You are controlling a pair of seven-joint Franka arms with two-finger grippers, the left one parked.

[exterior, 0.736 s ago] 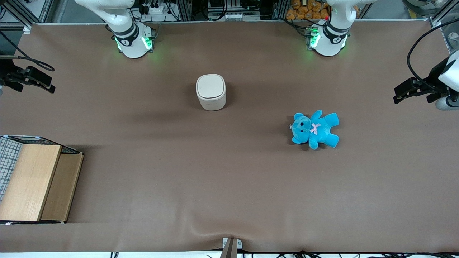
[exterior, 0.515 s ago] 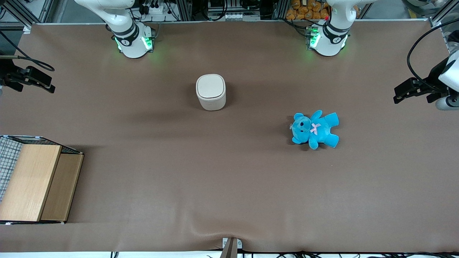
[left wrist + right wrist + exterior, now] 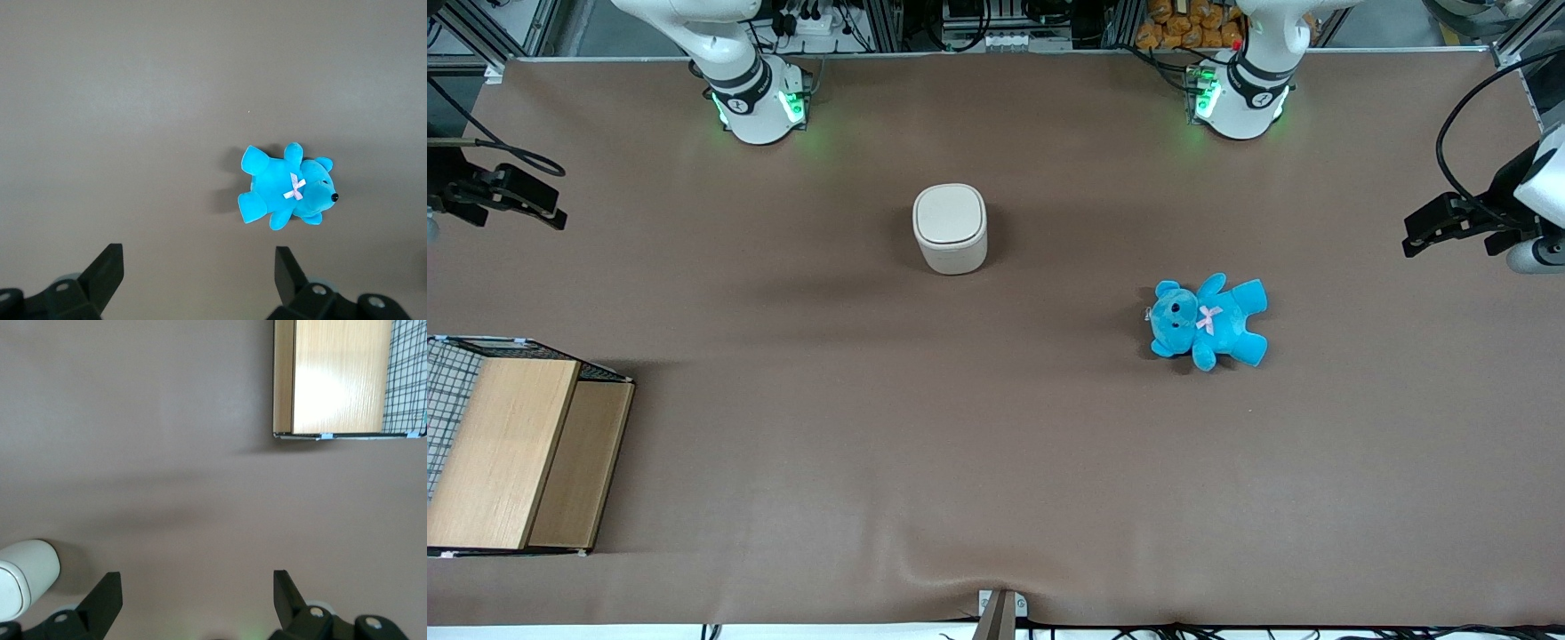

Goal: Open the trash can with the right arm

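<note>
Hovering end effector, fingertips in view.

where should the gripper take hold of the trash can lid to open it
Probably at the lid's rim on the trash can, coming from above: it stands upright, lid shut and flat on top. The hinge edge is not discernible. The gripper hangs open, high toward the working arm's end.

Your trash can stands on the table, lid down, nearer the arm bases than the teddy bear, which lies toward the parked arm's end. The wooden box sits at the working arm's end, nearest the front camera. Your gripper hangs, fingers spread, above that same end, well apart from the can.
</note>
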